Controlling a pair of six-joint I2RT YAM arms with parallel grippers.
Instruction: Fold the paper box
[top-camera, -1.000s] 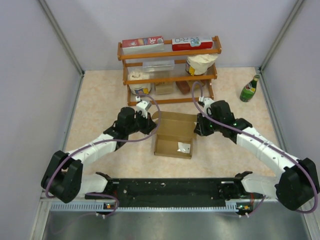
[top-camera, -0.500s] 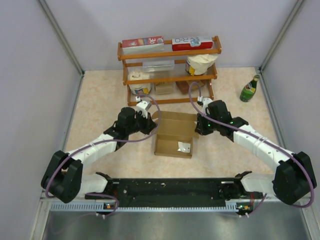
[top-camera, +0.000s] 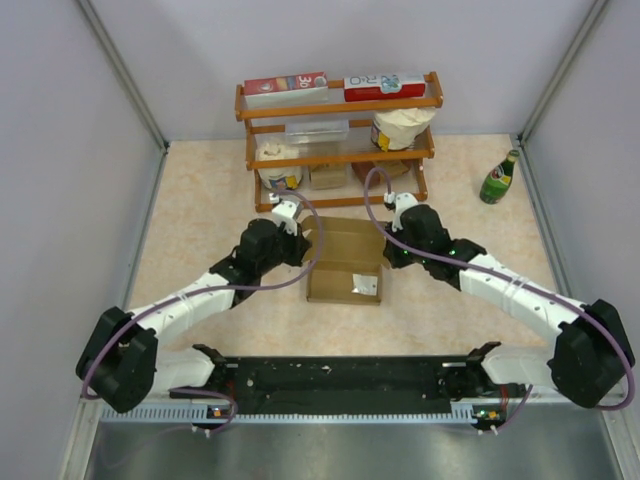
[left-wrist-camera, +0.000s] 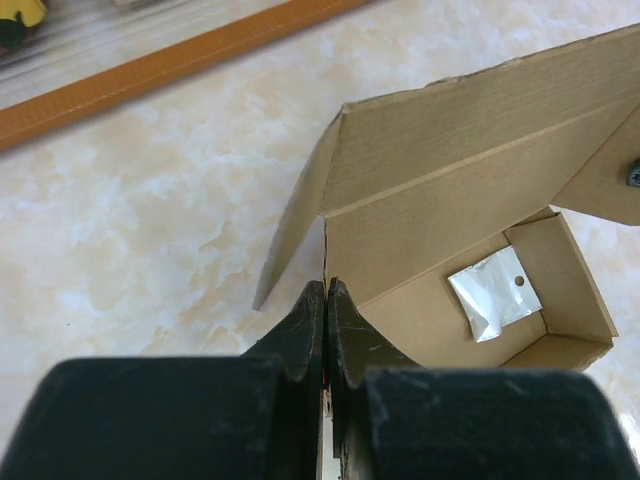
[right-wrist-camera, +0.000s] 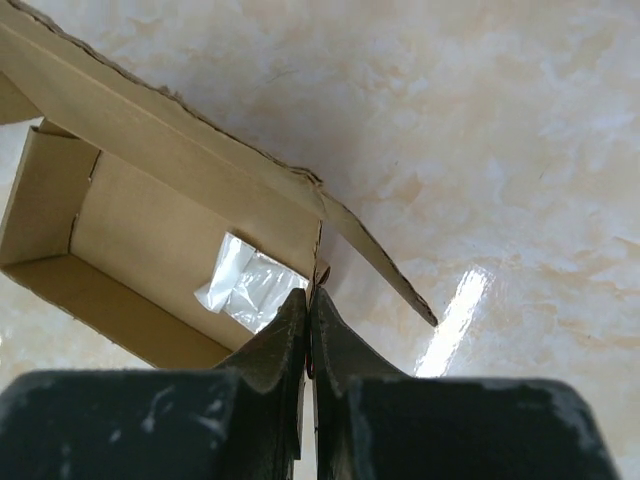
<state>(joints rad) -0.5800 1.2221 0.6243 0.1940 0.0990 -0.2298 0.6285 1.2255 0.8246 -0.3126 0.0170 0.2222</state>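
The paper box (top-camera: 345, 288) is a plain brown mailer lying open at mid-table, with its lid (top-camera: 350, 238) raised at the back. A small white packet lies inside. My left gripper (top-camera: 303, 250) is shut on the left edge of the raised lid; in the left wrist view the gripper (left-wrist-camera: 327, 287) pinches the lid's side edge. My right gripper (top-camera: 390, 252) is shut on the right edge of the raised lid; in the right wrist view the gripper (right-wrist-camera: 309, 297) sits beside the packet (right-wrist-camera: 250, 290). A side flap (right-wrist-camera: 385, 270) sticks outward.
A wooden shelf (top-camera: 340, 150) with red-and-white cartons, tubs and a small brown block stands right behind the box. A green bottle (top-camera: 498, 178) stands at the back right. Grey walls close in both sides.
Both grippers have moved toward the shelf while holding the lid's side edges. The box's front edge has slid back and the lid stands more upright.
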